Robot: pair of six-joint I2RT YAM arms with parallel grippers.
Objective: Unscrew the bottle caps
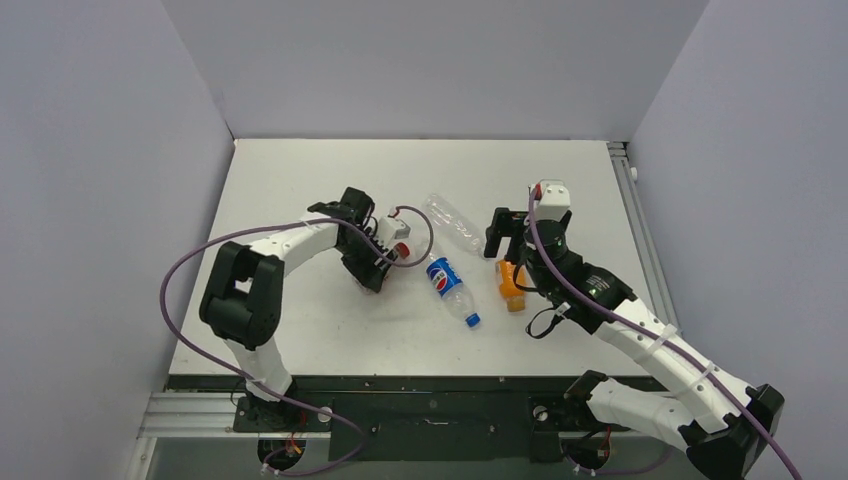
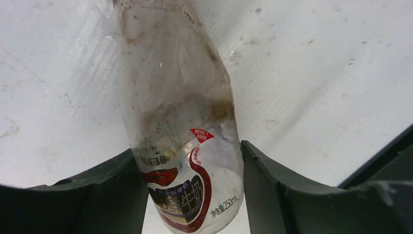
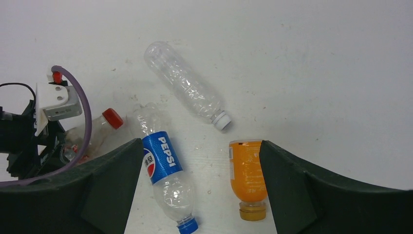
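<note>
Bench (image 1: 300, 180), overhead & wrist views: the short bottle w/ reddish label (image 2: 180, 122) is being gripped by the L claw (image 2: 189, 148). Its two dark fingers (image 2: 102, 195) are being pressed against the bottle's sides at the label end, w/ no gap showing on either side. The bottle is being held lying on its side, left of bench centre. Its red cap (image 3: 112, 117) is being shown screwed on, at the end pointing toward the other bottles.

The R claw (image 3: 199, 142) is being held wide apart, w/ nothing gripped, over the orange bottle (image 3: 247, 173). That bottle is lying on its side right of centre, close against one finger in the wrist view; whether it is being touched can't be told. Its orange cap (image 3: 253, 212) is being shown on, pointing toward the near edge.

Btwn the two claws the Pepsi bottle (image 3: 162, 158) is lying flat at approx. bench centre, blue cap (image 3: 187, 225) on & also turned toward the near edge. Just behind it the clear unlabelled bottle (image 3: 185, 85) is lying at an angle. Its white cap (image 3: 222, 120) is being pointed at the orange bottle's base, near but apart.

A purple cable (image 1: 190, 270) is being looped wide beside the L arm.
</note>
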